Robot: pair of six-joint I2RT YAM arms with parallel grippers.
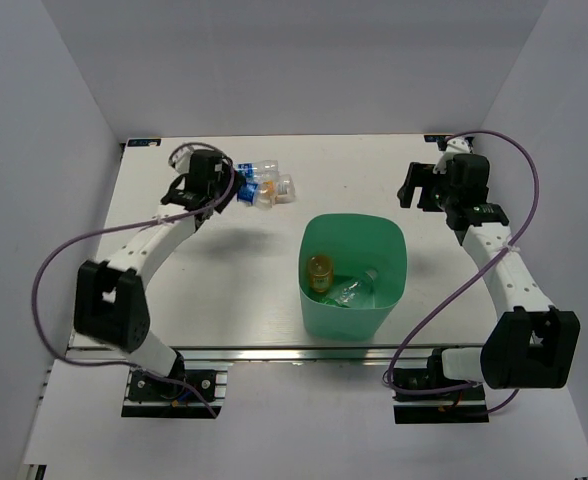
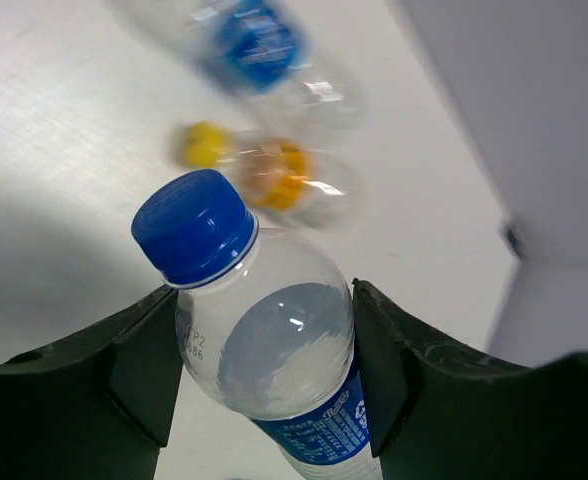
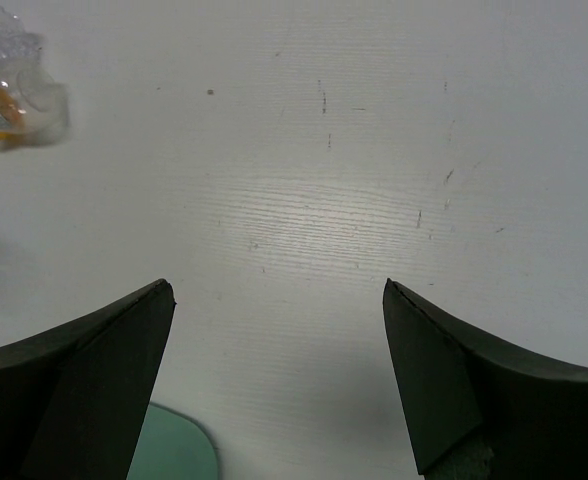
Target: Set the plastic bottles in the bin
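Left gripper [image 2: 264, 295]: jaws drawn in narrow on the blue-capped bottle [image 2: 274, 350]; both black fingers [image 2: 139, 370] touch the clear shoulder, one on each side, just below the cap; cap points back toward the wrist; blue label visible at the lower edge of the left wrist view. This bottle is off the table [image 1: 224, 290].

Beyond the gripped bottle, two more lie on the table, both blurred: a yellow-capped bottle [image 2: 264, 180] with orange at its middle, just beyond the blue cap; a blue-labelled bottle [image 2: 259, 45] further off, near the back wall. From the top camera all three sit as one cluster near the back edge of the table, just left of centre, a short way from the bin [image 1: 349, 320].

Bin: mint green, upright, near the front edge at table centre, between the two arms; holds an orange bottle [image 1: 320, 272] against its left wall and a clear bottle [image 1: 354, 292] lying beside it on the floor of the tub.

Right gripper [image 3: 276, 285]: jaws wide apart, nothing between them, only bare table below; positioned at the far right of the table, beyond the bin and apart from it; a sliver of green rim shows at the bottom of the right wrist view.
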